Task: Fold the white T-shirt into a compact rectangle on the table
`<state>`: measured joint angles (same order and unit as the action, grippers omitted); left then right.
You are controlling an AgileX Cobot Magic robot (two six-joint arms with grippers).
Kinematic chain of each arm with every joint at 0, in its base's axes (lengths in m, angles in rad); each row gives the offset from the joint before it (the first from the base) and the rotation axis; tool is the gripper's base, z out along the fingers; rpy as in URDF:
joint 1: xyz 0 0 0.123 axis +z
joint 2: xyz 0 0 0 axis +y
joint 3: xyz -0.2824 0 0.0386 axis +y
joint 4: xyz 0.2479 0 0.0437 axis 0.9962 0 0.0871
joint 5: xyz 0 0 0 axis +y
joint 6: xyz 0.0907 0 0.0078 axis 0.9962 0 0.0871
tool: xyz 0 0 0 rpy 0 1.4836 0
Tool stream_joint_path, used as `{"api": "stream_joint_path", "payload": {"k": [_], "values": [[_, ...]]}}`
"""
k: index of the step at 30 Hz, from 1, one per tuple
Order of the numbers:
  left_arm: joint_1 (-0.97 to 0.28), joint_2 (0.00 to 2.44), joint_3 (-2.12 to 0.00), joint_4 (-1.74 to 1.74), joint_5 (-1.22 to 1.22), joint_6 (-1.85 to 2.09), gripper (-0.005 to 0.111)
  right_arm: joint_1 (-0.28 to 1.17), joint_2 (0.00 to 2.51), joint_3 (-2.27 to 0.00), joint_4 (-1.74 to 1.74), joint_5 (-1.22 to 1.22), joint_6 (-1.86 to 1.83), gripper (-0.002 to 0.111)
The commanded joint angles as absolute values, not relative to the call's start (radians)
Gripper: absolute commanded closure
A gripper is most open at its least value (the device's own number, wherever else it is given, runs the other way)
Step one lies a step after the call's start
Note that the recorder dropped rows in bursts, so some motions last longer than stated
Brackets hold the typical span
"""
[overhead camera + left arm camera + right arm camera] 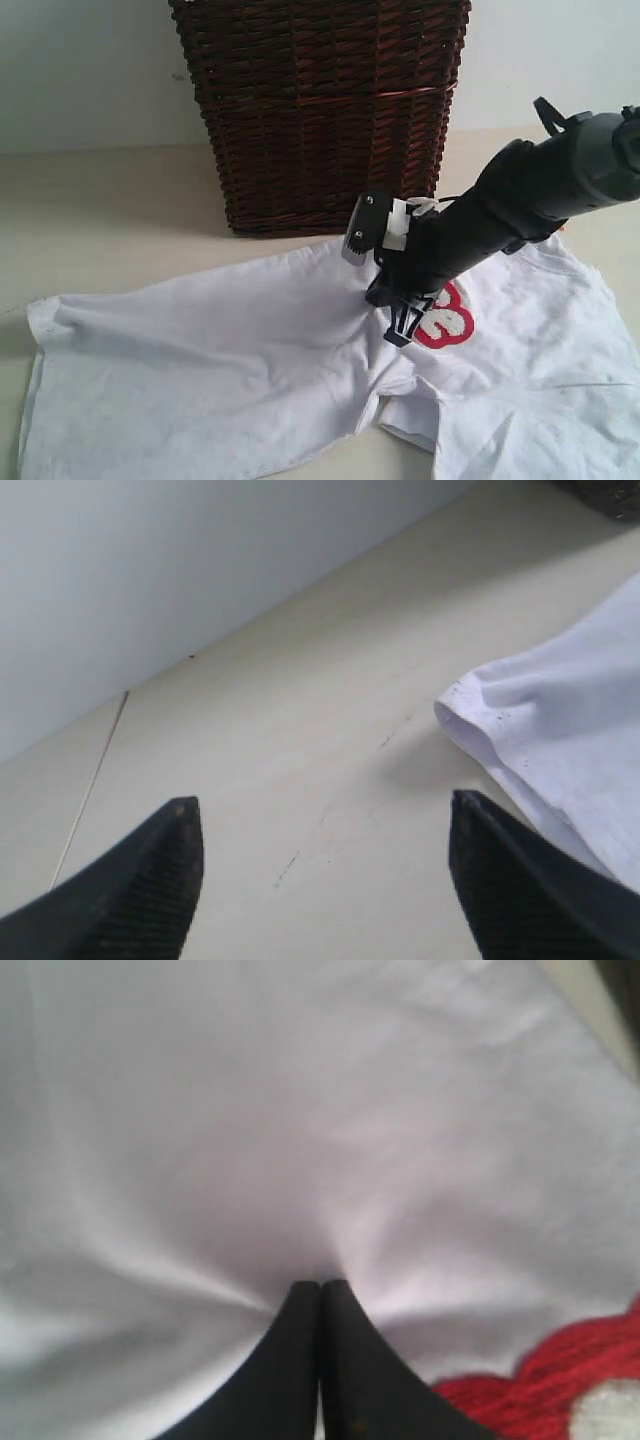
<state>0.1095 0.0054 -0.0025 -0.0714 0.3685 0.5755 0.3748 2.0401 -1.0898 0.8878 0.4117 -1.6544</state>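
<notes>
From the right edge of the exterior frame, the right arm [540,190] slopes down and to the left, and its right hand [400,335] meets the white T-shirt [200,360] near the frame centre. The shirt lies spread and wrinkled across the lower part of the frame on the pale worktop [100,210], in front of a dark wicker basket [320,110]. A red print [450,320] with white inside shows just beside the hand, but the arm covers part of it and I cannot read it. In the right wrist view the two fingers are pressed together, and the cloth [300,1110] puckers toward their tips, so they pinch the shirt. The left hand [322,820] has its fingers wide apart over bare worktop [300,680], holding nothing, with one edge of the shirt [560,710] near one finger.
</notes>
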Motion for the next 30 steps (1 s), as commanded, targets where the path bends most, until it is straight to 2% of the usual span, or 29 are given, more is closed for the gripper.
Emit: {"api": "stream_joint_path", "payload": {"k": [1, 4, 9, 11, 12, 21, 27, 30], "values": [[0.106, 0.0, 0.0, -0.073, 0.365, 0.575, 0.039, 0.372, 1.966, -1.105, 0.83, 0.54, -1.601, 0.104], [0.106, 0.0, 0.0, -0.073, 0.365, 0.575, 0.039, 0.372, 1.87, -1.105, 0.726, 0.711, -1.564, 0.092], [0.106, 0.0, 0.0, -0.073, 0.365, 0.575, 0.039, 0.372, 1.722, -1.105, 0.603, 0.987, -1.478, 0.064], [0.106, 0.0, 0.0, -0.073, 0.365, 0.575, 0.039, 0.372, 1.685, -1.095, 0.568, 1.135, -1.462, 0.058], [0.106, 0.0, 0.0, -0.073, 0.365, 0.575, 0.039, 0.372, 1.671, -1.082, 0.555, 1.221, -1.461, 0.056], [0.106, 0.0, 0.0, -0.073, 0.365, 0.575, 0.039, 0.372, 1.639, -0.696, 0.207, 1.221, -1.342, 0.057], [0.106, 0.0, 0.0, -0.073, 0.365, 0.575, 0.039, 0.372, 1.597, -0.49, 0.071, 0.911, -1.347, 0.057], [0.106, 0.0, 0.0, -0.073, 0.365, 0.575, 0.039, 0.372, 1.586, -0.455, 0.071, 0.84, -1.347, 0.057]]}}
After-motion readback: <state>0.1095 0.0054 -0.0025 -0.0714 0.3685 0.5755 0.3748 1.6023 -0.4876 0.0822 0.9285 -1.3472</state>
